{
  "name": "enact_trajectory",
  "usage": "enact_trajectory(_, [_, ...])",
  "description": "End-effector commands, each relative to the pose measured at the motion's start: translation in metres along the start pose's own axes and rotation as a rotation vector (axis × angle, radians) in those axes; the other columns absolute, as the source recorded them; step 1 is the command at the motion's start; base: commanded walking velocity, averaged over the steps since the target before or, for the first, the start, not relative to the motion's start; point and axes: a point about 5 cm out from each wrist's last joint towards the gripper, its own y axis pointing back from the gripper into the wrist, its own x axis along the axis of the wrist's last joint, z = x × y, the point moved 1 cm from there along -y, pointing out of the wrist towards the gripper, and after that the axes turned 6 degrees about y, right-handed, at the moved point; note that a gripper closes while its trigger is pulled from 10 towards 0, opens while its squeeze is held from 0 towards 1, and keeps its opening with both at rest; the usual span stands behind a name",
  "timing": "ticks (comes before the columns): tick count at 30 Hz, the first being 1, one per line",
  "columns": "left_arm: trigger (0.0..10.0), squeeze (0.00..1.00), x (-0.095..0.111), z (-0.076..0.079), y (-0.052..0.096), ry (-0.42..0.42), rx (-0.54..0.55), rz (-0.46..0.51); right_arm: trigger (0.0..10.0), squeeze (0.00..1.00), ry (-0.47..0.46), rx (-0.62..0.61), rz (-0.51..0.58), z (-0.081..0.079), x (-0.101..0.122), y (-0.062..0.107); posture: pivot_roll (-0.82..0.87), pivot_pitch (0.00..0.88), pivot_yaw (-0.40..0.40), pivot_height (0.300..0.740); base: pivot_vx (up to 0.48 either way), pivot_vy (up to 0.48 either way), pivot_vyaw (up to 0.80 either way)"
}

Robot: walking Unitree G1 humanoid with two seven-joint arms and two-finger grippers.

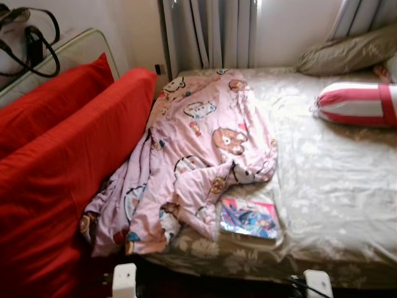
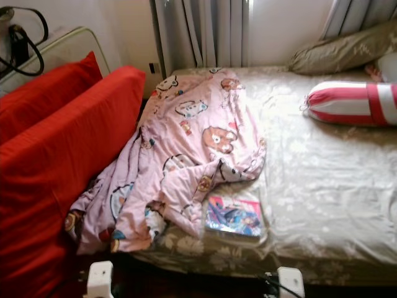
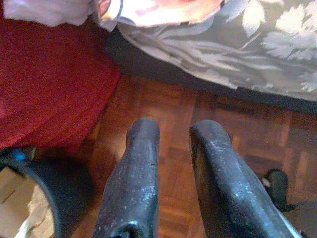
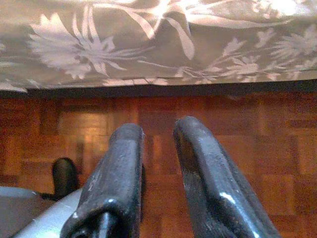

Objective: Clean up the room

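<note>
Above parquet floor, right gripper slightly parted.

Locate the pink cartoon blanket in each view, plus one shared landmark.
Left eye view: pink blanket crumpled on the bed's left half, beside the red cushions.
Right eye view: same place.
Left wrist view: its hanging edge above the floor.
Right wrist view: not in it.
Shared landmark: floral bedsheet.

You see grey curtains behind the bed, red cushions beside it, parquet floor beneath.
</note>
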Motion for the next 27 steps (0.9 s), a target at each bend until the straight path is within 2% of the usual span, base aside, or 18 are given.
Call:
enact_trajectory(1, [10.0, 0.00, -0.002, -0.006, 0.001, -0.019, 0.011, -0.007, 10.0, 0.00, -0.011, 0.001, 0.005, 0.001, 0.001, 0.000, -0.06, 0.000, 0.071, 0.740, 0.000, 0.000, 0.00])
enact_trajectory(8, [10.0, 0.00, 0.000, -0.005, 0.001, -0.025, 0.016, 0.001, 10.0, 0.00, -0.008, 0.016, 0.006, -0.012, 0.005, -0.003, -0.06, 0.000, 0.067, 0.740, 0.000, -0.472, 0.00])
enact_trajectory(14, [10.0, 0.00, 0.000, -0.005, 0.000, -0.022, 0.016, 0.002, 10.0, 0.00, 0.000, 0.047, 0.010, -0.043, 0.010, -0.008, -0.05, 0.000, 0.065, 0.740, 0.000, -0.472, 0.00])
enact_trajectory(20, [10.0, 0.00, 0.000, -0.005, 0.000, -0.014, 0.019, 0.002, 10.0, 0.00, 0.001, 0.053, 0.010, -0.051, 0.011, -0.008, -0.05, 0.000, 0.063, 0.740, 0.000, -0.410, 0.00])
enact_trajectory(27, [10.0, 0.00, 0.000, -0.004, 0.000, 0.013, 0.022, 0.005, 10.0, 0.00, 0.010, 0.052, 0.020, -0.052, 0.012, -0.008, -0.05, 0.000, 0.059, 0.740, 0.000, 0.000, 0.00])
